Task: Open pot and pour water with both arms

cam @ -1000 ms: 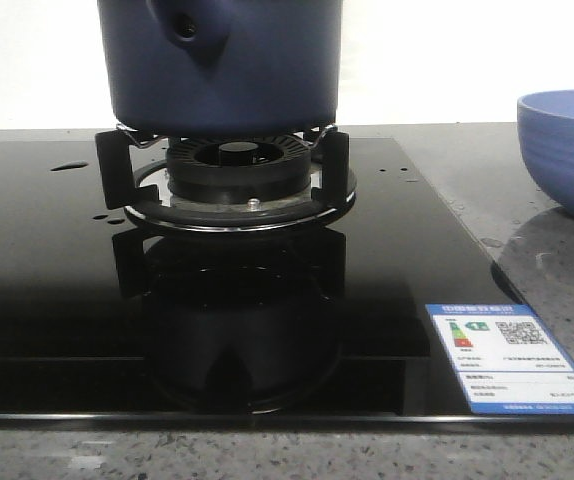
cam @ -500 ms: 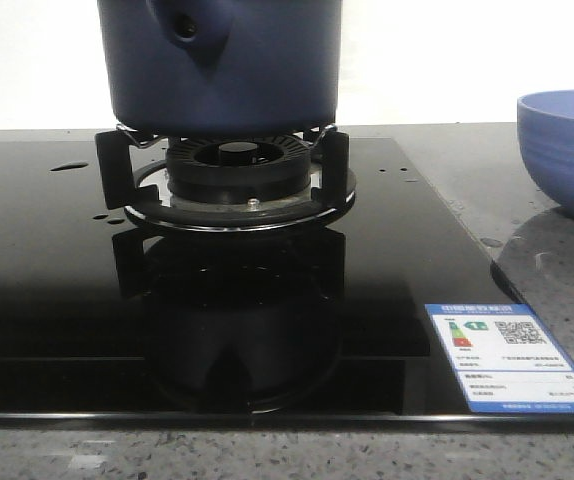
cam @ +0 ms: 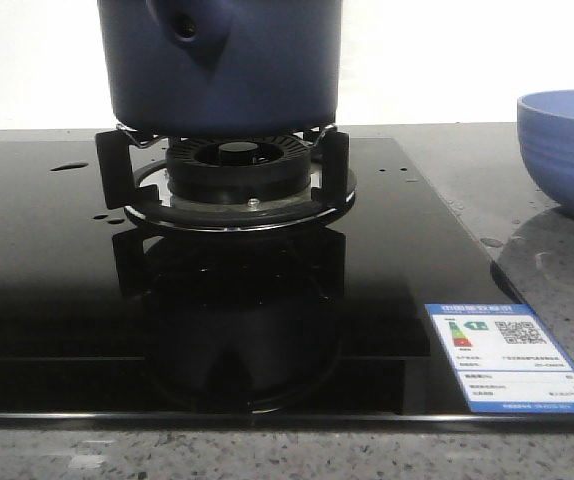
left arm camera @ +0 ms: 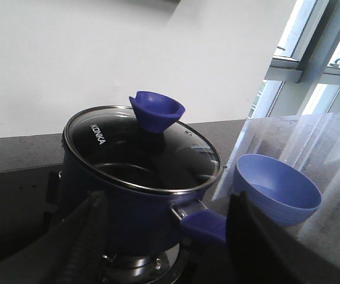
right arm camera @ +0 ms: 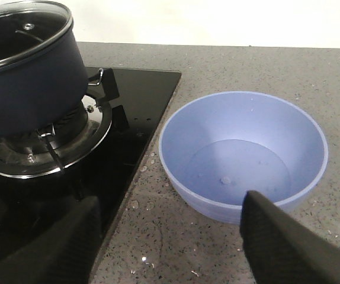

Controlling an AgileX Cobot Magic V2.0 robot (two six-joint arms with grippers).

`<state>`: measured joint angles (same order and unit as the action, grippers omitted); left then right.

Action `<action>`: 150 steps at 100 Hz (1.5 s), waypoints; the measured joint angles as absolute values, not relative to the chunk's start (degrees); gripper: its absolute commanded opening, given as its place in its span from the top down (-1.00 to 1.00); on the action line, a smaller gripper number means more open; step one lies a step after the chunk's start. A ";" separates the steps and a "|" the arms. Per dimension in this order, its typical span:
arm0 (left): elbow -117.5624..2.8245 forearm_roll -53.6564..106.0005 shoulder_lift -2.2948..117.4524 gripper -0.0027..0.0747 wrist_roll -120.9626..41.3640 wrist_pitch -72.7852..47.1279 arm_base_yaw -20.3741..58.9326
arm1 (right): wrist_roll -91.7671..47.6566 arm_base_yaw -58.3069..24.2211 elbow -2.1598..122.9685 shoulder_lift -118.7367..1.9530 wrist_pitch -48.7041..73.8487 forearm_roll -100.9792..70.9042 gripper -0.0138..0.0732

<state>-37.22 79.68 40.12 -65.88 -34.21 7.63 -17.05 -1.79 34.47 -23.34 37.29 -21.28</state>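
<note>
The dark navy pot (cam: 222, 65) stands on the gas burner (cam: 237, 180), its side bracket with a round hole facing the front camera. In the left wrist view the pot (left arm camera: 128, 201) wears a glass lid (left arm camera: 140, 151) with a blue knob (left arm camera: 156, 110); a blue side handle (left arm camera: 204, 226) points toward my left gripper (left arm camera: 164, 236), which is open and apart from it. My right gripper (right arm camera: 170, 236) is open and empty above the counter, between the stove and the light-blue bowl (right arm camera: 244, 154). Water shows as small drops (cam: 69, 166) on the black glass and the counter.
The black glass stove top (cam: 47, 280) carries an energy label (cam: 512, 358) at its front right corner. The light-blue bowl (cam: 567, 150) stands on the grey speckled counter (cam: 467, 160) to the right of the stove. A white wall lies behind.
</note>
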 measured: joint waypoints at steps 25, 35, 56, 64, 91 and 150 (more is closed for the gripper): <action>-44.28 84.34 52.34 -0.36 -73.52 -35.90 7.75 | -17.16 -1.79 34.47 -23.34 37.29 -21.40 -0.37; -47.62 84.44 58.09 -0.36 -74.88 -37.21 8.75 | -17.16 -1.79 34.47 -23.34 37.29 -21.40 -0.36; -54.51 84.48 69.12 -0.36 -79.26 -37.72 13.26 | -17.16 -1.79 34.47 -23.34 37.40 -21.50 -0.36; -57.02 84.48 72.54 -0.36 -80.34 -37.62 14.49 | -17.16 -1.79 34.47 -23.34 37.61 -21.49 -0.36; -63.55 84.48 81.23 -0.36 -82.79 -36.51 17.44 | -17.16 -1.79 34.47 -23.34 37.82 -21.49 -0.37; -68.32 84.46 86.27 0.03 -84.24 -34.45 19.99 | -17.16 -1.79 34.47 -23.34 38.06 -21.49 -0.36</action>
<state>-68.32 84.46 86.27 -84.24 -34.45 19.99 -17.16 -1.79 34.47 -23.34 38.06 -21.49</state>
